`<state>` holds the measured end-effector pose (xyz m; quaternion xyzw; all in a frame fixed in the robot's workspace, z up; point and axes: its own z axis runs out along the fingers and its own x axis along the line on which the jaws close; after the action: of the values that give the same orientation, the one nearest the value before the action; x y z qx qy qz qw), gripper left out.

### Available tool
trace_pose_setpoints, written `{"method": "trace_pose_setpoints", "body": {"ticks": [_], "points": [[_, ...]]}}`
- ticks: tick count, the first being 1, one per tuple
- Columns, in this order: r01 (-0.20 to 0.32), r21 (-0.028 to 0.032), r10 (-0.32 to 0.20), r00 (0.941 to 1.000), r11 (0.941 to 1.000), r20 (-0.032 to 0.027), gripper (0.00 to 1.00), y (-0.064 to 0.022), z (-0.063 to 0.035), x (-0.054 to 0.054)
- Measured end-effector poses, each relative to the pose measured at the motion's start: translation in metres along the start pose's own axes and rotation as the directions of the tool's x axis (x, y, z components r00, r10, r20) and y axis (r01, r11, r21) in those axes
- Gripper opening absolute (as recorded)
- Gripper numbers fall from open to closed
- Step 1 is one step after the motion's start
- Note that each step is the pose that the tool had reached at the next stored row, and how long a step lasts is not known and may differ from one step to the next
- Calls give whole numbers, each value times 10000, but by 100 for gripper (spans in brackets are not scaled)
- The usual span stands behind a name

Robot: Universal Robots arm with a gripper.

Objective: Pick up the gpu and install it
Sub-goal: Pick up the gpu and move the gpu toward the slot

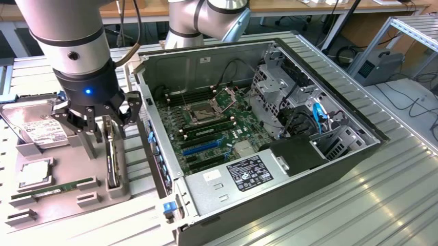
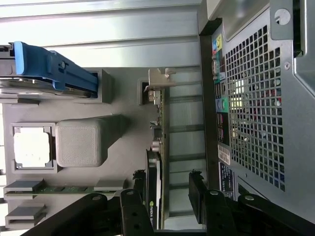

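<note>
At the exterior view's left, a grey moulded fixture tray (image 1: 72, 166) carried a silver hard drive with a white label (image 1: 33, 128), a square silver processor chip (image 1: 34, 174) and a narrow green memory stick (image 1: 53, 190). Next along, the thin flat black gpu (image 1: 112, 166) stood on edge in the tray's slot (its silver metal bracket (image 2: 158, 81) at one end). The black gripper (image 1: 106, 151) straddled it, jaws spread wide, one finger on either side, clamping nothing. Rightward lay the open grey computer case (image 1: 205, 59), its green motherboard (image 1: 208, 125) exposed.
</note>
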<state>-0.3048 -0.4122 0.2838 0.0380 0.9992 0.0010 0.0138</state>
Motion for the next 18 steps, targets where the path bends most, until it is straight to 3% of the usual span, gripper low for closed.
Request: {"method": "trace_pose_setpoints", "body": {"ticks": [18], "points": [[0,0,0,10000,10000,1,48,-1,100,9]]}}
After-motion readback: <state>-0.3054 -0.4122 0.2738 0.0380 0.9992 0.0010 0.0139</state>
